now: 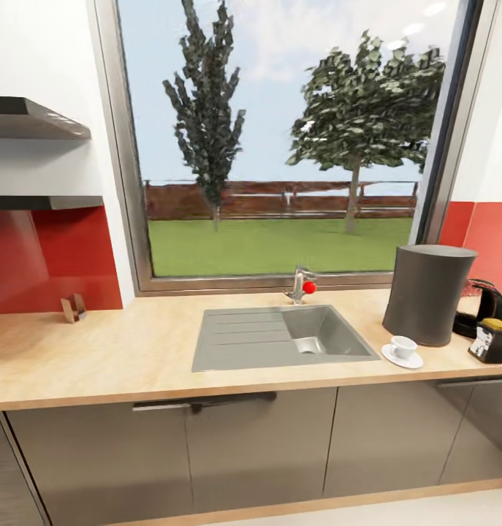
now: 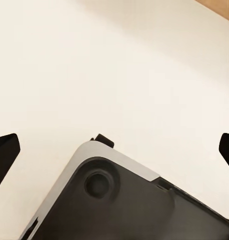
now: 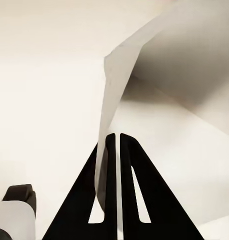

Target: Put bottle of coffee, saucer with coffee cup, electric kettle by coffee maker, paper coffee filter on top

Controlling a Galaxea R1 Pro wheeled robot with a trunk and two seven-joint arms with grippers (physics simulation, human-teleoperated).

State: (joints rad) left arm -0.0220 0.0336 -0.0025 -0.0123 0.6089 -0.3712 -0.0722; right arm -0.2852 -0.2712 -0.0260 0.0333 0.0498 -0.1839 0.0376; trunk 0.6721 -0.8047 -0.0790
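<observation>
At the counter's right end stands the grey cylindrical coffee maker point(image 1: 428, 294). In front of it a white coffee cup point(image 1: 404, 345) sits on its saucer point(image 1: 412, 361). A black electric kettle point(image 1: 483, 307) is just right of the coffee maker, and the dark bottle of coffee point(image 1: 492, 340) with a yellow lid stands in front of the kettle. In the right wrist view my right gripper point(image 3: 118, 136) is shut on a white paper coffee filter point(image 3: 169, 55), which fans out beyond the fingers. My left gripper point(image 2: 116, 150) is open and holds nothing, hanging over pale floor.
A grey sink point(image 1: 280, 336) with a faucet point(image 1: 300, 285) is set in the middle of the wooden countertop point(image 1: 97, 358). A small metal holder point(image 1: 73, 307) stands at the back left, under dark wall shelves point(image 1: 31, 120). My own grey base point(image 2: 124, 200) shows below the left gripper.
</observation>
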